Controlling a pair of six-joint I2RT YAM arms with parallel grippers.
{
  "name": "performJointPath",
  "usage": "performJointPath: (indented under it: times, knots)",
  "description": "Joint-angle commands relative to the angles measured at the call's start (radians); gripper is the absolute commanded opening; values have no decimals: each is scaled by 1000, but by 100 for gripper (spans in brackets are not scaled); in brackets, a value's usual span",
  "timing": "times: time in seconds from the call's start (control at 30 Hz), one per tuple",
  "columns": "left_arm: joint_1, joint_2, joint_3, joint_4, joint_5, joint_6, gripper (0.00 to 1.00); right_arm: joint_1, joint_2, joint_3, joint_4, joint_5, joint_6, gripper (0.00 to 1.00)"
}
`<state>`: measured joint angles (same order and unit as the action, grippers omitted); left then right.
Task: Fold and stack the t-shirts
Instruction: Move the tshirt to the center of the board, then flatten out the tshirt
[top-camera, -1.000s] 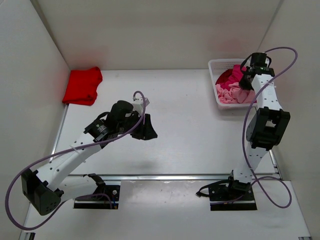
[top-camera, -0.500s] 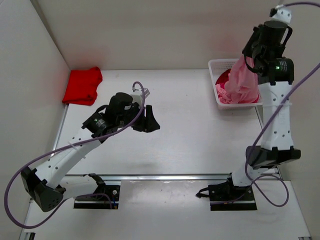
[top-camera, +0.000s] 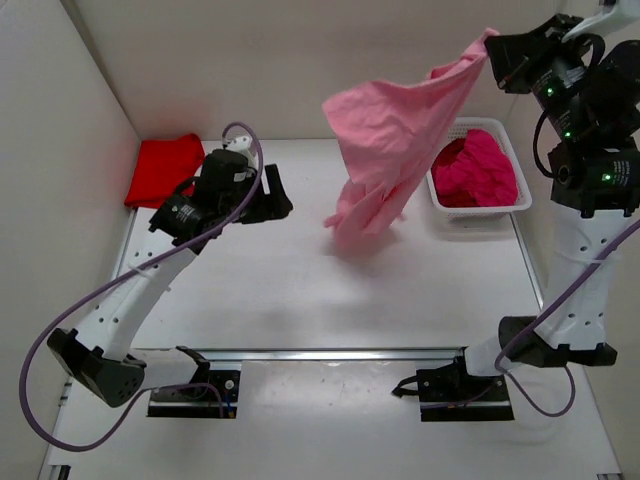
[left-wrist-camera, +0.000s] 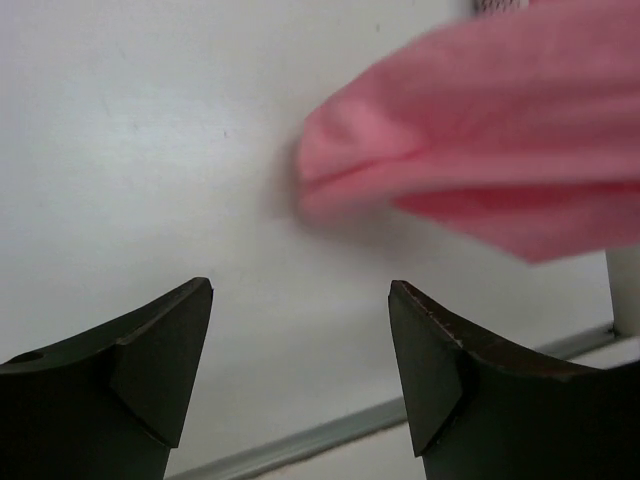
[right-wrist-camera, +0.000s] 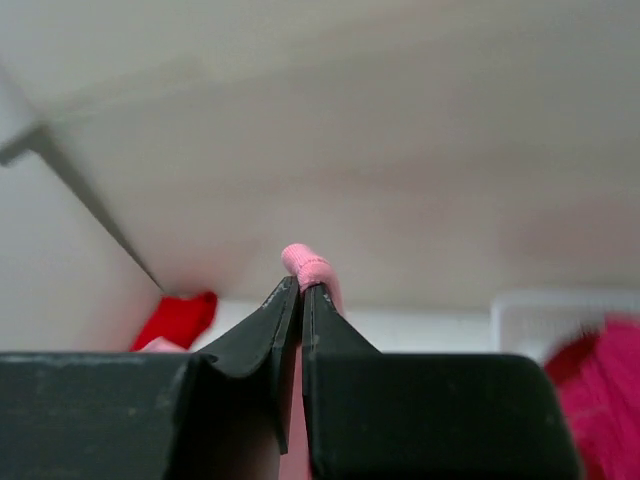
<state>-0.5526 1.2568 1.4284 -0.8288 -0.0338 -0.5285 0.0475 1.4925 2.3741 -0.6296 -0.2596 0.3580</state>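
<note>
My right gripper (top-camera: 492, 45) is shut on an edge of the light pink t-shirt (top-camera: 385, 150) and holds it high; the shirt hangs spread out in the air, its lower end just above the table's middle. The pinched hem (right-wrist-camera: 308, 264) shows between the shut fingers in the right wrist view. My left gripper (top-camera: 276, 195) is open and empty, left of the hanging shirt, whose blurred lower end (left-wrist-camera: 470, 150) shows in the left wrist view. A bright red t-shirt (top-camera: 164, 170) lies folded at the far left. Deep magenta t-shirts (top-camera: 480, 168) fill the basket.
The white mesh basket (top-camera: 520, 200) stands at the far right of the table. White walls close in the back and both sides. A metal rail (top-camera: 330, 353) runs along the table's near edge.
My right arm has risen and pulled the pink t-shirt out of the basket, swinging it left over the table. My left gripper has moved back and left, toward the red shirt.
</note>
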Motion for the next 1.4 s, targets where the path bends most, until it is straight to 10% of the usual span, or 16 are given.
performJointPath:
  times: [0.0, 0.13, 0.27, 0.37, 0.57, 0.73, 0.9, 1.37]
  knots:
    - [-13, -7, 167, -56, -202, 39, 82, -57, -101, -273, 24, -92, 46, 0]
    - [-7, 4, 74, 5, 10, 36, 80, -82, -343, -708, 140, 14, 51, 22]
    - [7, 9, -251, 103, 155, 28, 76, -100, -538, -1042, 107, 71, 44, 67]
    - [10, 4, -363, 115, 146, 35, 75, 6, -627, -1208, -33, 195, 21, 66]
    - [14, 58, -483, 135, 173, 53, 67, 181, -732, -1550, -64, 172, 137, 10]
    - [19, 55, -545, 97, 173, 52, 65, 484, -711, -1678, -36, 358, 193, 39]
    - [5, 90, -634, 164, 229, 5, 62, 689, -532, -1667, -18, 508, 203, 46]
    - [57, 121, -718, 388, 276, -139, 67, 604, -298, -1658, 229, 413, 150, 60]
